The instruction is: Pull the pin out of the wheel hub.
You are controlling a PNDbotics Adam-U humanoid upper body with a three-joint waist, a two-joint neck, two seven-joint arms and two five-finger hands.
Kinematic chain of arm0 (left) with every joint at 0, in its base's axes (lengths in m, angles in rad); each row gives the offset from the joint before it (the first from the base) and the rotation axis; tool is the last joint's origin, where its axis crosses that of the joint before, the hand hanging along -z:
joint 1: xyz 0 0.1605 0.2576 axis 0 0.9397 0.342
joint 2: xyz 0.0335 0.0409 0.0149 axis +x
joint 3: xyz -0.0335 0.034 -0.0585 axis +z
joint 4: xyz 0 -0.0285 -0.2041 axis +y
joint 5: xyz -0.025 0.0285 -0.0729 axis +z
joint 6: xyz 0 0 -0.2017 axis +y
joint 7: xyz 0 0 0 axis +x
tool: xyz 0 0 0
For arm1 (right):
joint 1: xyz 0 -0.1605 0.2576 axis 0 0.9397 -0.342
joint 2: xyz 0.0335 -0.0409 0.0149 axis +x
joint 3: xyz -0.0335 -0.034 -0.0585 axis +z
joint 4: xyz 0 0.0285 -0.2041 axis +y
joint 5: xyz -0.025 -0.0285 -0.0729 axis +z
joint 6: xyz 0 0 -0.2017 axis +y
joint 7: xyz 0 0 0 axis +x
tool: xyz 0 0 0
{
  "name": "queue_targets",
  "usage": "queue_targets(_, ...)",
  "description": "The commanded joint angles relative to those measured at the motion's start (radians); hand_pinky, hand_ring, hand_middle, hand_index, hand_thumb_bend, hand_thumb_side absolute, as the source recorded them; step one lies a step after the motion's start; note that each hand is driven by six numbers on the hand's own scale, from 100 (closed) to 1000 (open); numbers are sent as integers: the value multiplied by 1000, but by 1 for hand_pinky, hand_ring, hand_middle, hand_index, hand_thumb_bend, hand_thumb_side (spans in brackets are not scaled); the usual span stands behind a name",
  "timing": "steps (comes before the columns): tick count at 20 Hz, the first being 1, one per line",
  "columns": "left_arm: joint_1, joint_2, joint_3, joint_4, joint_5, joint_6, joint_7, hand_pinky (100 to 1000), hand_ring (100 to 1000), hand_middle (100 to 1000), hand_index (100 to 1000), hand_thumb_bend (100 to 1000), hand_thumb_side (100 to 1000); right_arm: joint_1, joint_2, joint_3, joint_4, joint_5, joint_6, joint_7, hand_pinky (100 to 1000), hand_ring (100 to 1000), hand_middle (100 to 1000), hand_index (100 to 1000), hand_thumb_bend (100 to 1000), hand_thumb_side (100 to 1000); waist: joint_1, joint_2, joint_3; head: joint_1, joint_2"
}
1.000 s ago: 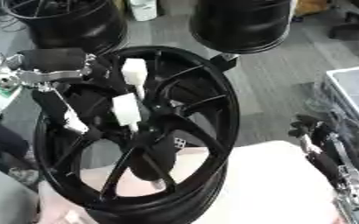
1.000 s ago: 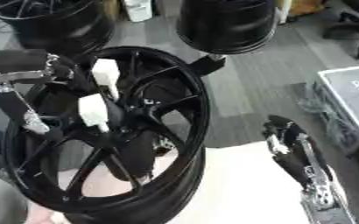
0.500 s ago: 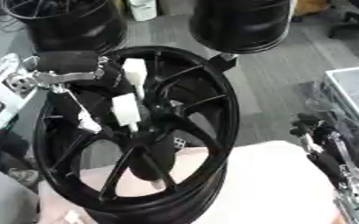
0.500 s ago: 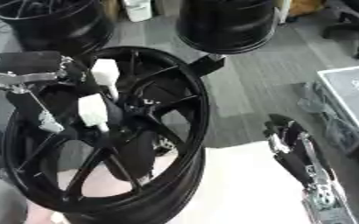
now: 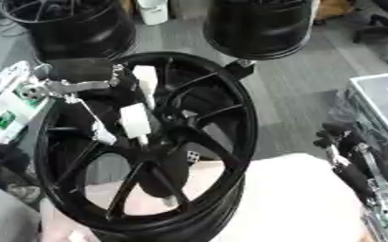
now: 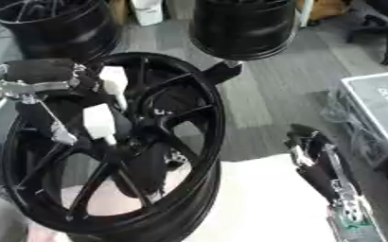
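Observation:
A black spoked wheel (image 5: 230, 118) stands tilted on the white table (image 5: 288, 203), with its hub (image 5: 171, 142) near the middle. Beside the hub sits a small pale piece (image 5: 192, 156); whether it is the pin is unclear. My left hand (image 5: 81, 71) reaches in from the left over the upper spokes. Its white-padded fingers (image 5: 136, 121) spread out and point down toward the hub, holding nothing that I can see. My right hand (image 6: 313, 160) rests at the lower right, fingers up and relaxed, away from the wheel.
Two more black wheels (image 5: 73, 23) (image 5: 260, 26) stand on the grey floor behind. A grey case (image 5: 383, 99) lies at the right edge. The white-and-green part at the left, beside the wheel's rim, is my left wrist.
My left wrist has shifted a little to the right, closer over the wheel, and its fingertips have moved right too. The right hand and the wheel have not moved.

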Motion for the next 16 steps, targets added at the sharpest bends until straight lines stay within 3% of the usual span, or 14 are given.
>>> queue_targets(1,-24,10,11,-3,-4,-85,-70,601,462,493,705,561,459,-11,-14,-5,-9,-7,-2,1,768,652,660,803,100,513,-4,-8,-1,2,-12)
queue_targets(16,-23,17,15,-25,51,-48,-24,573,402,411,610,425,322,-9,-16,-43,-16,-7,-5,-29,768,654,665,803,100,510,-6,-9,-2,5,-12)
